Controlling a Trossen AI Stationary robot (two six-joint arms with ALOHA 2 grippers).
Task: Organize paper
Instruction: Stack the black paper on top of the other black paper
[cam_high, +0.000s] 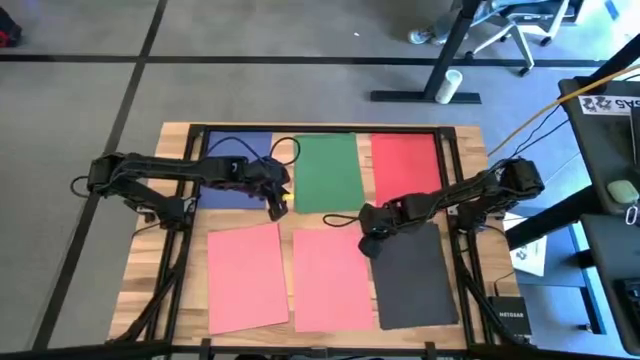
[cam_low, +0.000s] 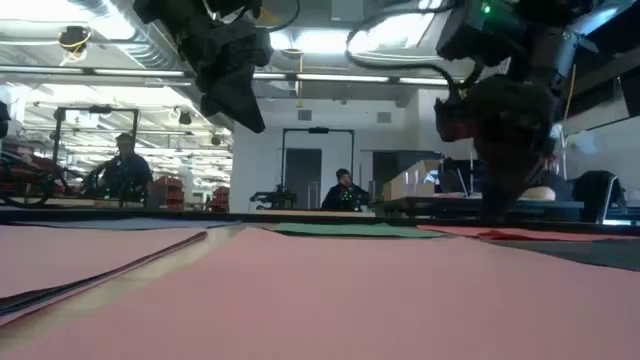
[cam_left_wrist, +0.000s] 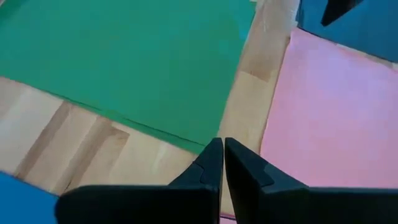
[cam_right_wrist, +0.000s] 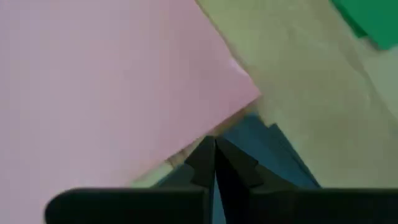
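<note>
Six sheets of paper lie flat on the wooden table. Blue (cam_high: 236, 170), green (cam_high: 328, 172) and red (cam_high: 405, 165) sheets form the far row. Two salmon pink sheets (cam_high: 248, 278) (cam_high: 333, 280) and a dark grey sheet (cam_high: 412, 275) form the near row. My left gripper (cam_high: 278, 205) is shut and hangs above the table, over the bare wood at the green sheet's near corner (cam_left_wrist: 205, 146). My right gripper (cam_high: 368, 245) is shut and points down at the dark grey sheet's far left corner (cam_right_wrist: 267, 149), beside the middle pink sheet's corner (cam_right_wrist: 249, 93). My right gripper's shut fingertips (cam_right_wrist: 214, 144) come from above, down to the dark grey sheet's far left corner (cam_right_wrist: 261, 140), right at the pink sheet's edge. I cannot tell whether they touch the paper. The dark grey sheet lies flat on the table.
Strips of bare wood (cam_high: 290, 220) separate the sheets. A dark frame rail (cam_high: 460, 180) runs along the table's edges. Off the right edge stand a black box (cam_high: 505, 305) and a desk (cam_high: 610, 150). People (cam_low: 343, 190) sit in the room beyond.
</note>
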